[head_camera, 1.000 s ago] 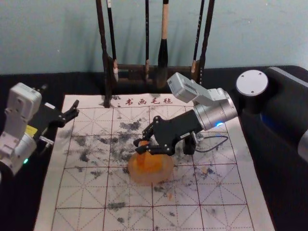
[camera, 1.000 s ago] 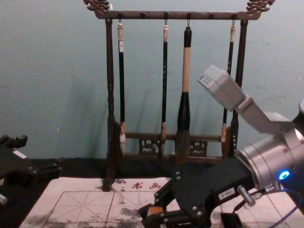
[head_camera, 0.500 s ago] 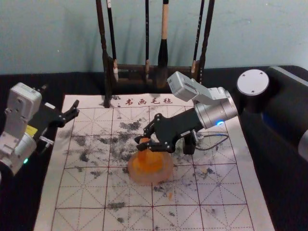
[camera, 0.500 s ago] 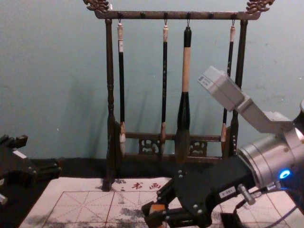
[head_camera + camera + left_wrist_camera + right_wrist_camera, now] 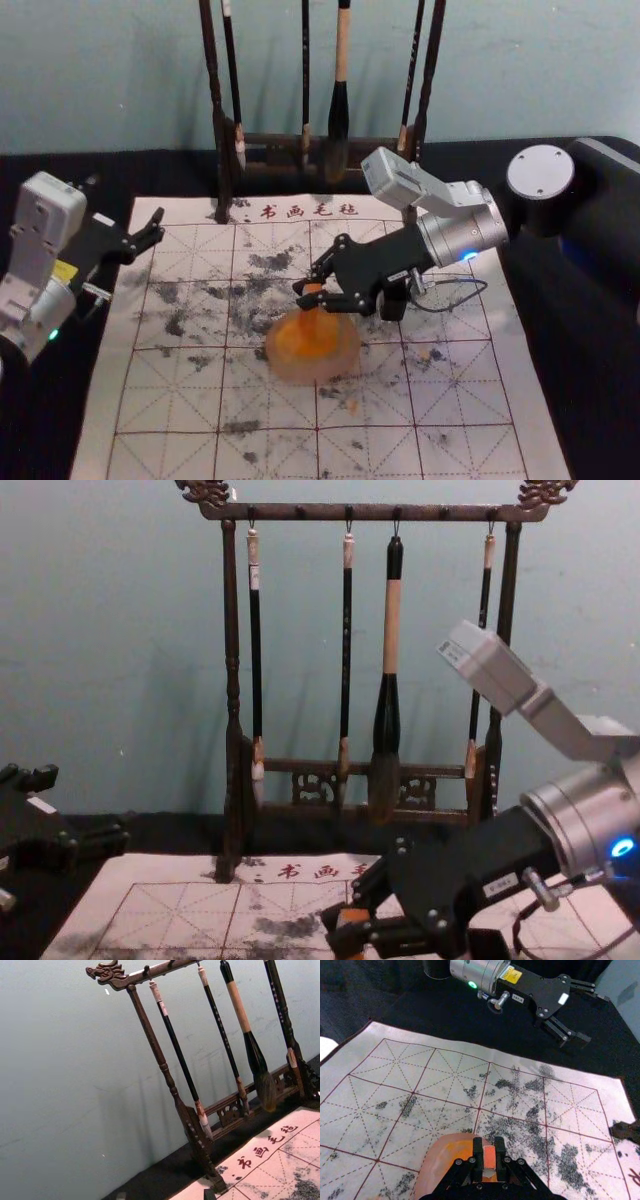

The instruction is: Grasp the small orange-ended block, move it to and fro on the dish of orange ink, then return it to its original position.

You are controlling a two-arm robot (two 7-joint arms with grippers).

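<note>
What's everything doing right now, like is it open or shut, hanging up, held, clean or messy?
Block: held, over the dish.
Right gripper: shut on the block.
Left gripper: open, holding nothing.
Dish: on the mat, orange ink inside.
Mat: spread out, messy with dark spots.
Brushes: hanging from the rack.
Rack: standing up.

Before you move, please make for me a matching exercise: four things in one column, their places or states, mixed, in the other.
1. block
2. dish
3. biggest brush
4. left gripper

a. hanging from the rack
b. open, holding nothing
c. between the fingers of the right gripper
d. on the mat, with orange ink

Right pairs: 1-c, 2-d, 3-a, 4-b
</note>
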